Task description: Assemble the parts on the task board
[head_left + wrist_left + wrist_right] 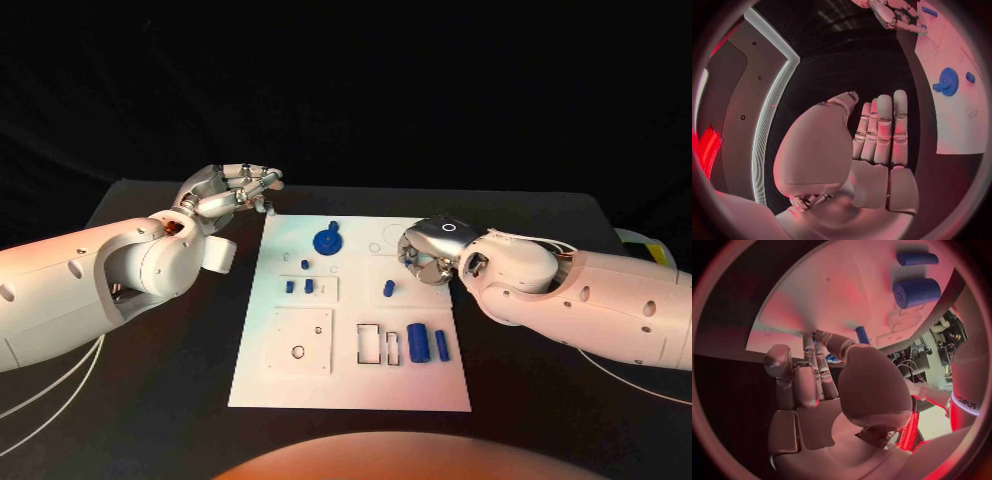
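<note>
The white task board (289,375) lies mid-table. On it are a blue gear (329,240), two small blue pegs (299,287) side by side, another peg (388,288), and a thick blue cylinder (418,342) beside a thinner one (441,345). My left hand (231,192) hovers off the board's far left corner; its fingers (882,130) are straight and together and hold nothing. My right hand (433,252) hangs over the board's right edge, right of the single peg (862,334), its fingers (814,375) curled inward with nothing in them. The gear (947,81) also lies beyond the left hand's fingertips.
The board has a square inset plate (303,340) at the near left and rectangular slots (378,345) next to the cylinders. Black table (144,400) surrounds the board. A pale object (649,248) sits at the table's far right edge.
</note>
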